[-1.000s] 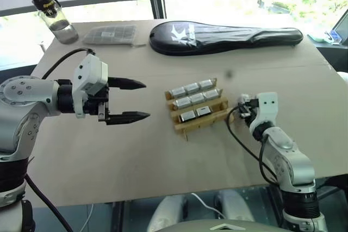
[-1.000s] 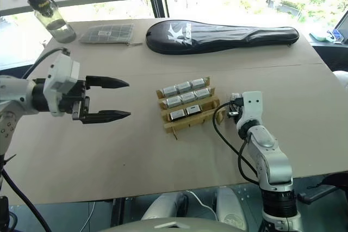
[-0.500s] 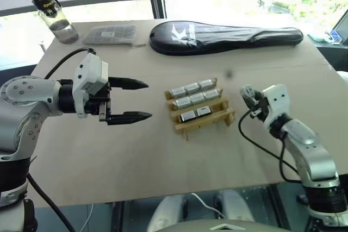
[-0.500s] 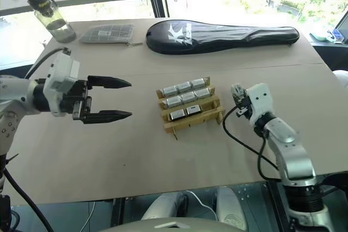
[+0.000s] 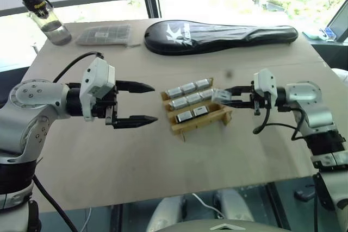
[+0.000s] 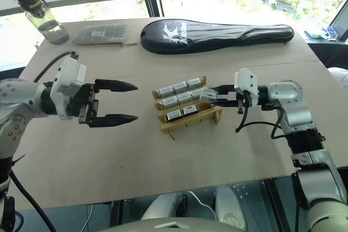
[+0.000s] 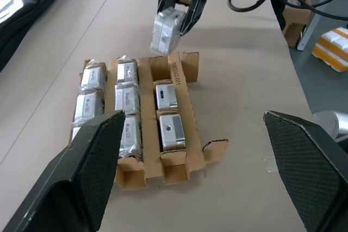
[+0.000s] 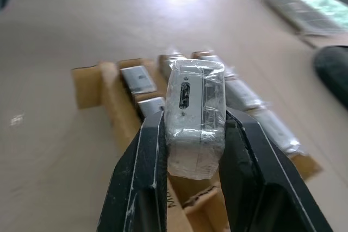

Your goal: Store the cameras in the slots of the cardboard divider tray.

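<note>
The cardboard divider tray (image 5: 204, 121) sits mid-table with several wrapped silver cameras (image 5: 187, 99) in its slots. Its back and middle rows are full. The front row holds two cameras (image 7: 167, 113), and its slot at the right end (image 7: 159, 68) is empty. My right gripper (image 5: 222, 95) points left and is shut on another wrapped camera (image 8: 195, 113), held in the air just above the tray's right end. My left gripper (image 5: 144, 103) hovers to the left of the tray, open, with nothing between its fingers.
At the table's far edge lie a long black racket case (image 5: 220, 31), a flat grey gridded packet (image 5: 103, 35) and a water bottle (image 5: 44, 17). Bare tabletop surrounds the tray in front and on both sides.
My right arm rose from the table right of the tray, turned its gripper to point left and carried the camera over the tray's right end. The left gripper moved slightly right, toward the tray.
</note>
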Robot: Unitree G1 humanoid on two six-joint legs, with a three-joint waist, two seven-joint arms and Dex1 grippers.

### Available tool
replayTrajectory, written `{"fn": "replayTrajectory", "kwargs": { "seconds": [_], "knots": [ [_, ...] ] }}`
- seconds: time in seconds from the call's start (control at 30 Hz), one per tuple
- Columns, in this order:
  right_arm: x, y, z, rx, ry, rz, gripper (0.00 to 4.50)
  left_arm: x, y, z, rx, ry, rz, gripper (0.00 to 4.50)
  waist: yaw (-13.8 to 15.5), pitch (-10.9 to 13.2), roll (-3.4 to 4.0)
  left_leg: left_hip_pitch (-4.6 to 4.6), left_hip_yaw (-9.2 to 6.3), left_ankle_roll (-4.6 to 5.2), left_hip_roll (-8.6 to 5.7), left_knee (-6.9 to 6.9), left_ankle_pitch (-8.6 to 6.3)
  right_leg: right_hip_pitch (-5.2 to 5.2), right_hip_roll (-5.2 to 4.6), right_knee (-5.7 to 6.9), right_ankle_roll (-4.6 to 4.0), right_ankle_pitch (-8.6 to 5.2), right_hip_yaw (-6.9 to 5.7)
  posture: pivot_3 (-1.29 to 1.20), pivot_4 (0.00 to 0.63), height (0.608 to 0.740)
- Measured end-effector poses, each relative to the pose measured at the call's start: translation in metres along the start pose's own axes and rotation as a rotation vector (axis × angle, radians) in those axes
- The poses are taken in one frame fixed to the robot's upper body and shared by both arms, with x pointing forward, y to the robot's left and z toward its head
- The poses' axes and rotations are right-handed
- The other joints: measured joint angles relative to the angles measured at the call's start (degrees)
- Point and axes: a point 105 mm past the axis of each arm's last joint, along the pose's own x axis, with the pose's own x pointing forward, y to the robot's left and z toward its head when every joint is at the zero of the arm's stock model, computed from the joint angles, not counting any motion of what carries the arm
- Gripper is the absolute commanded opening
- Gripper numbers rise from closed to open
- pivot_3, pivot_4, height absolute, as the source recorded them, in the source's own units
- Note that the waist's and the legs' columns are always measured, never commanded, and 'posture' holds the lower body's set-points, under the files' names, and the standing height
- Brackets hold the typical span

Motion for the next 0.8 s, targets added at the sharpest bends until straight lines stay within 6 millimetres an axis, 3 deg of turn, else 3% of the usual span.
{"fn": "replayTrajectory", "kwargs": {
  "seconds": [0.17, 0.5, 0.8],
  "knots": [
    [0.002, -0.01, -0.014, -0.006, 0.086, 0.091, 0.75, -0.001, -0.008, 0.001, -0.012, -0.007, 0.03, 4.25, 0.0, 0.1, 0.02, -0.03, -0.02, 0.0, -0.02, 0.04, 0.0, -0.01, -0.03, 0.0, 0.0, 0.0, -0.04, 0.0, 0.15, 0.74],
    [0.01, -0.025, -0.016, -0.147, 0.25, 0.221, 0.75, -0.005, -0.018, 0.003, -0.03, -0.017, 0.091, 4.25, 0.2, 0.1, 0.04, -0.01, -0.03, -0.01, -0.03, 0.07, 0.0, 0.03, -0.04, 0.0, -0.01, 0.0, -0.06, 0.0, 0.15, 0.74],
    [0.014, -0.014, -0.018, -0.251, 0.3, 0.351, 0.75, -0.009, -0.023, 0.007, -0.035, -0.023, 0.126, 4.25, 0.2, 0.1, 0.08, 0.0, -0.1, -0.01, -0.04, 0.04, 0.0, 0.04, -0.06, -0.02, -0.01, 0.0, -0.12, 0.0, 0.15, 0.74]
  ]
}}
